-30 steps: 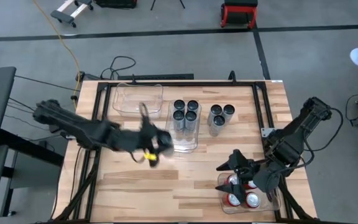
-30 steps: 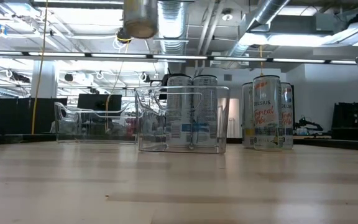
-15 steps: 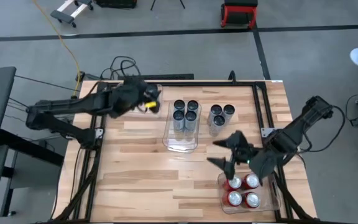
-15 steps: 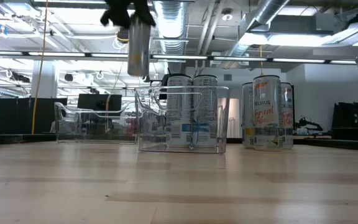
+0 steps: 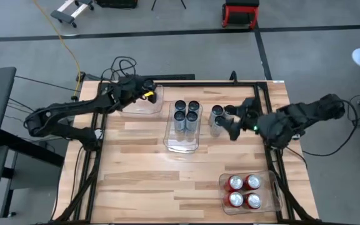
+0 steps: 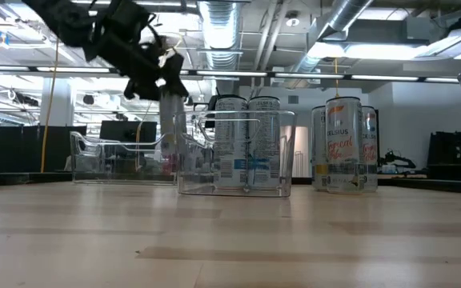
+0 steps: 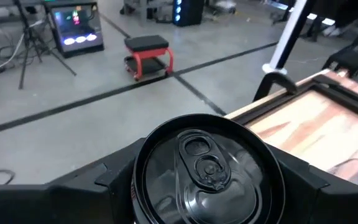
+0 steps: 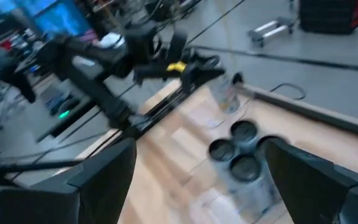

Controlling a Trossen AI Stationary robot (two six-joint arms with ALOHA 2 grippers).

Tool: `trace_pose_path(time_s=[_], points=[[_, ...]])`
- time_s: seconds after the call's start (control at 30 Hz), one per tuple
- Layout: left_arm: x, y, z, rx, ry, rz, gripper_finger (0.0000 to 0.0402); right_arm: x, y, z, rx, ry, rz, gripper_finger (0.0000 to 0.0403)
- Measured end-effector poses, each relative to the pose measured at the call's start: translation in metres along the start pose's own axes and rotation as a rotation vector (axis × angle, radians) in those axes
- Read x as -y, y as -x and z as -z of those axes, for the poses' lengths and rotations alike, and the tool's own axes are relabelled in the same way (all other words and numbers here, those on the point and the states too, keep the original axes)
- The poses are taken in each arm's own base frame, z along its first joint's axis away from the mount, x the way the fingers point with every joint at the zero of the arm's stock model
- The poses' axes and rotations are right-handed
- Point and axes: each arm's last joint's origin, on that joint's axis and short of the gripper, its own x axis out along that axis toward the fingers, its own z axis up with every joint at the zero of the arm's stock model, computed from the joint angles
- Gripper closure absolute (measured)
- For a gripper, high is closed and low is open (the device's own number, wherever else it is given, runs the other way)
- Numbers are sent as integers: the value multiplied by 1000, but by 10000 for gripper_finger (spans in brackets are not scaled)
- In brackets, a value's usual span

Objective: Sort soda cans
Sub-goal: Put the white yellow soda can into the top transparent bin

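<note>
Wooden table (image 5: 142, 175) is being worked from both sides. Left gripper (image 5: 144, 95) is being held over the empty clear bin (image 5: 137, 106) at the far left, clamped on a dark can (image 7: 207, 171), upright, hanging above the bin floor. Right gripper (image 5: 235, 122) is being held wide, gripping nothing, just beside the three loose silver cans (image 5: 220, 117). Four dark cans (image 5: 186, 114) are sitting in the middle bin (image 5: 181, 140). Four red cans (image 5: 244, 190) are sitting in the near-right bin (image 5: 274, 195).
</note>
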Motion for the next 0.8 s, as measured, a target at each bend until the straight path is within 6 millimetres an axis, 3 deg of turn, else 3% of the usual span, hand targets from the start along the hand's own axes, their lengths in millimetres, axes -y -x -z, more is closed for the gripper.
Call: trace_pose_path(time_s=[0.3, 0.53, 0.8], points=[[-20, -26, 47, 0, 29, 33, 152, 25, -14, -22, 55, -43, 103, 30], [-17, -45, 61, 34, -52, 53, 152, 30, -24, -25, 19, -32, 105, 30], [-15, -49, 66, 22, -115, 74, 135, 30, -29, -25, -7, -31, 94, 30]])
